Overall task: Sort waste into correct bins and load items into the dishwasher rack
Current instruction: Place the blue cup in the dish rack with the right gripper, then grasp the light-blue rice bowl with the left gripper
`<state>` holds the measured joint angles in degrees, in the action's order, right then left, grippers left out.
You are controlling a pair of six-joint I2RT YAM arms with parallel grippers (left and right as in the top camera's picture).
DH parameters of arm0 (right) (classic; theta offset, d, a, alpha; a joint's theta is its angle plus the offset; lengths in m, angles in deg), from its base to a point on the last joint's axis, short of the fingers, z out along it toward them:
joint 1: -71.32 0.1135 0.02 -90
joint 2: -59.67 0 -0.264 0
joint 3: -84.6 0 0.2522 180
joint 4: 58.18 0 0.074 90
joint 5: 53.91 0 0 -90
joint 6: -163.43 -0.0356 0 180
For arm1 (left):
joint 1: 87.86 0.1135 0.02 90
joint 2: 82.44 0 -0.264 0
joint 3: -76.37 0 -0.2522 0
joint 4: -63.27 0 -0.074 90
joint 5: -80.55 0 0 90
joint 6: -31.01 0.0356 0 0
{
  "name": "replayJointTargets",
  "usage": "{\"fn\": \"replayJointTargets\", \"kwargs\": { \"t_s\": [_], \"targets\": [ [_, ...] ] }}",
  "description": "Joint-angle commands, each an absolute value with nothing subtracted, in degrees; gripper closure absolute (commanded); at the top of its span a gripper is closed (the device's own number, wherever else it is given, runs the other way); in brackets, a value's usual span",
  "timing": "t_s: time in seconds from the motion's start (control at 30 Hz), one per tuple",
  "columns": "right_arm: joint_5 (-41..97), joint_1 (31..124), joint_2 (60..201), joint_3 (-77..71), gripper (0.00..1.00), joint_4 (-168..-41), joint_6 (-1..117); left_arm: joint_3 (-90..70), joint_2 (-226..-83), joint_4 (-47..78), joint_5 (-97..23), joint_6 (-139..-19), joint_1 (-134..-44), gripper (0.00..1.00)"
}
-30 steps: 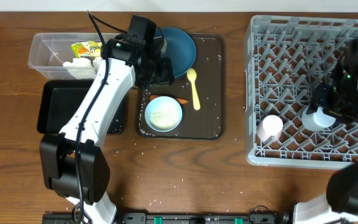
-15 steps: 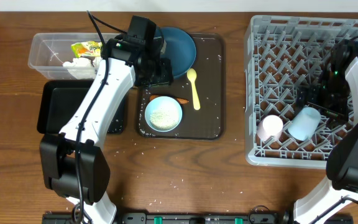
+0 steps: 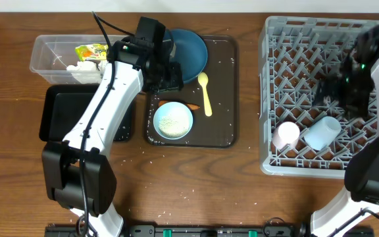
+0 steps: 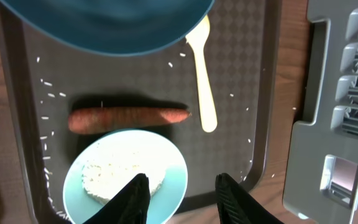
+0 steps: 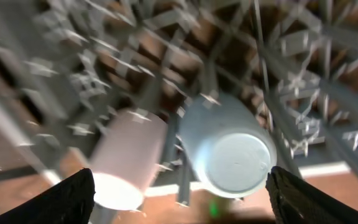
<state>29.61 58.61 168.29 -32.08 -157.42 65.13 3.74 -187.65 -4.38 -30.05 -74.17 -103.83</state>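
Note:
My left gripper (image 3: 166,76) (image 4: 180,202) hovers open and empty over the brown tray, its fingertips above the small pale bowl (image 3: 173,120) (image 4: 126,180) of white rice. An orange carrot (image 3: 193,106) (image 4: 126,118) lies between the bowl and the blue plate (image 3: 189,52) (image 4: 104,25). The yellow spoon (image 3: 206,95) (image 4: 201,81) lies to its right. My right gripper (image 3: 339,92) (image 5: 179,205) stands wide open above the grey rack (image 3: 266,79). In the rack the light blue cup (image 3: 322,131) (image 5: 235,155) lies on its side beside the pink cup (image 3: 285,135) (image 5: 126,168).
The clear tub (image 3: 45,59) at the back left holds a yellow-green wrapper (image 3: 91,51) and white tissue (image 3: 81,68). A black tray (image 3: 61,115) sits in front of it. Rice grains (image 3: 189,194) are scattered on the brown serving tray (image 3: 222,125) and the table.
My right gripper opened and let go of the light blue cup, which now lies in the rack, then pulled back. The left arm has not moved.

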Motion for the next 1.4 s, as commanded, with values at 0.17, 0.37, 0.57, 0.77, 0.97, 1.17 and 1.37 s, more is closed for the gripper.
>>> {"fn": "replayJointTargets", "kwargs": {
  "t_s": [0.17,0.37,0.57,0.77,0.97,1.17,1.37],
  "targets": [
    [27.71,67.31,158.56,-39.2,0.04,-152.22,66.22,4.07,-186.91,-8.14,-29.22,-73.84,-106.28,0.62],
    [27.71,70.13,158.48,-38.94,0.01,-150.58,66.22,1.14,-186.91,-9.89,-17.57,-79.37,-114.34,0.58],
    [27.71,70.13,158.67,-38.87,0.01,-150.58,66.25,-6.03,-186.93,-5.1,-10.66,-83.37,-121.14,0.54],
    [27.71,70.13,158.67,-38.87,0.01,-150.62,66.25,-14.58,-186.93,6.28,-8.71,-84.42,-123.48,0.55],
    [27.71,70.13,158.67,-38.87,0.01,-151.23,66.47,-20.7,-187.06,13.04,-5.17,-84.37,-123.45,0.55],
    [27.71,70.13,158.67,-38.87,0.02,-151.21,66.47,-21.33,-187.06,13.82,-4.21,-83.94,-123.3,0.65],
    [27.71,70.13,158.67,-38.87,0.02,-151.67,66.47,-21.35,-187.76,13.82,-4.21,-82.74,-123.3,0.69]
  ]
}}
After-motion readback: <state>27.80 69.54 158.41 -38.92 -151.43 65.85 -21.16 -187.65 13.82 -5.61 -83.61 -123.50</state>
